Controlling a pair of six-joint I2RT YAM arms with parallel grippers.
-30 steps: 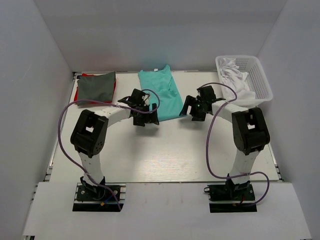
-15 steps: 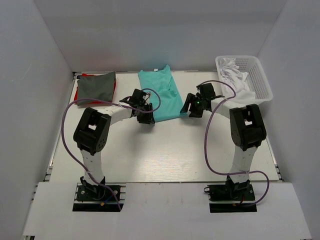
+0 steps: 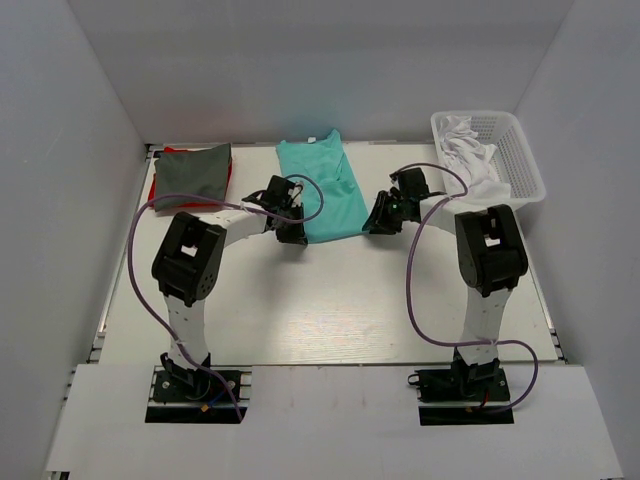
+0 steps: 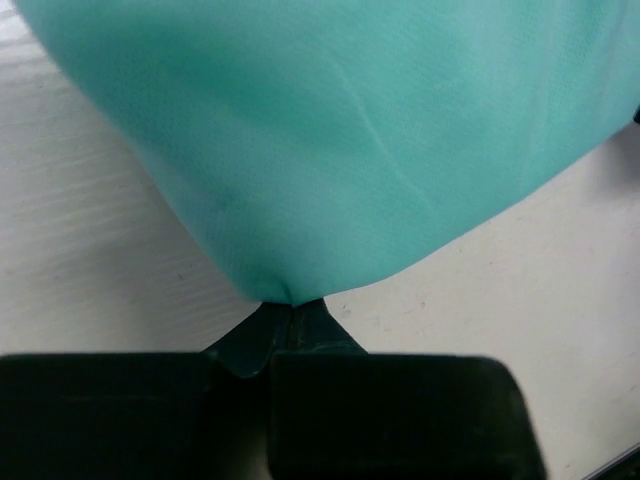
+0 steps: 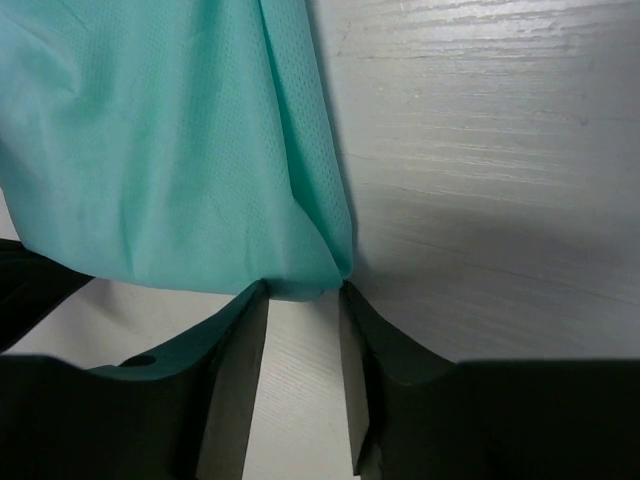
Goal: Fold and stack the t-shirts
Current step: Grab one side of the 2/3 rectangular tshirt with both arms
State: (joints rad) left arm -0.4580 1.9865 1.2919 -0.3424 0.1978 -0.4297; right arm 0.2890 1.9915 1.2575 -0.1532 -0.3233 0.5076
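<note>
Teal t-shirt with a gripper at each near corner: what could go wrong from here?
1. The left gripper pinches only the very tip of one corner of the teal t-shirt; a lift could pull the cloth free.
2. The right gripper has its jaws apart with just the edge of the other corner between them; closing may catch little cloth or miss.
3. If either corner slips, the fold would likely go skewed.
</note>
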